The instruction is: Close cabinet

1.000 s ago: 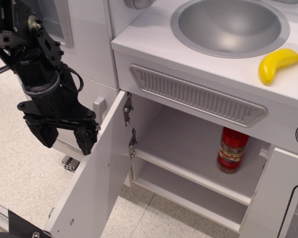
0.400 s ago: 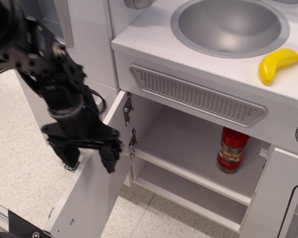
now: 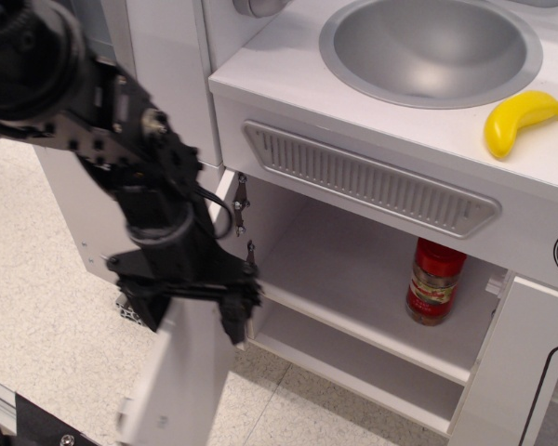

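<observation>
The cabinet (image 3: 353, 269) is a white compartment under the sink with one inner shelf, standing open. Its wide white door (image 3: 181, 372) hangs on two metal hinges (image 3: 239, 206) at the left and is swung partway in, seen almost edge-on and blurred. My black gripper (image 3: 188, 314) is at the door's upper edge, jaws spread, with one finger (image 3: 234, 323) on the cabinet side and the other on the outer side. It is pressing against the door, not clamped on it. The door's handle is hidden.
A red bottle (image 3: 434, 279) stands on the inner shelf at the right. A metal sink (image 3: 431, 46) and a yellow banana (image 3: 521, 118) are on the counter above. A second white door (image 3: 521, 362) with a black-outlined window is shut at the lower right. Speckled floor below.
My arm has moved right and down toward the cabinet, pushing the door; the door has swung from wide open to partway closed.
</observation>
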